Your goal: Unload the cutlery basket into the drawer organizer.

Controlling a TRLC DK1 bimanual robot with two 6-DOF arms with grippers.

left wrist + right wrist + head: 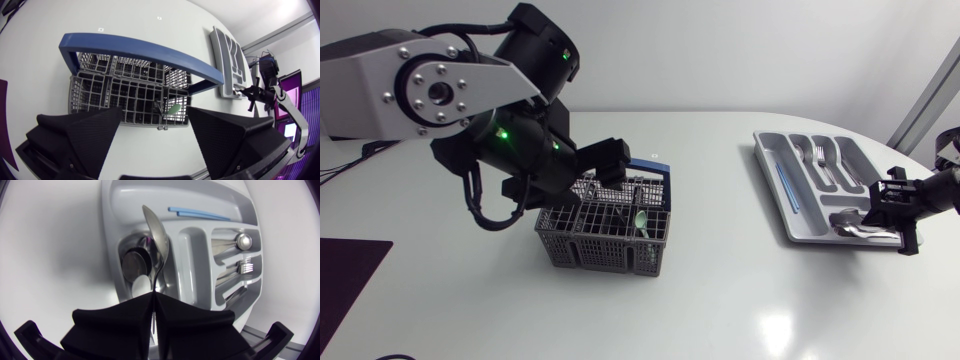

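One grey wire basket with blue handle [572, 250]; one shiny steel spoon [155, 230] pinched in right jaws; left jaws gape.

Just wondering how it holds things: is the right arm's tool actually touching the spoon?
Touching. The right wrist view shows the spoon with its handle pinched from both sides by the right tool.

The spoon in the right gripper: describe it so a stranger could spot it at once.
Find the grey drawer organizer at the right of the table, where the right gripper sits over its end compartment. The spoon sticks out ahead of the gripper, pinched by its handle. Unlike the spoons lying beneath, it alone is gripped.
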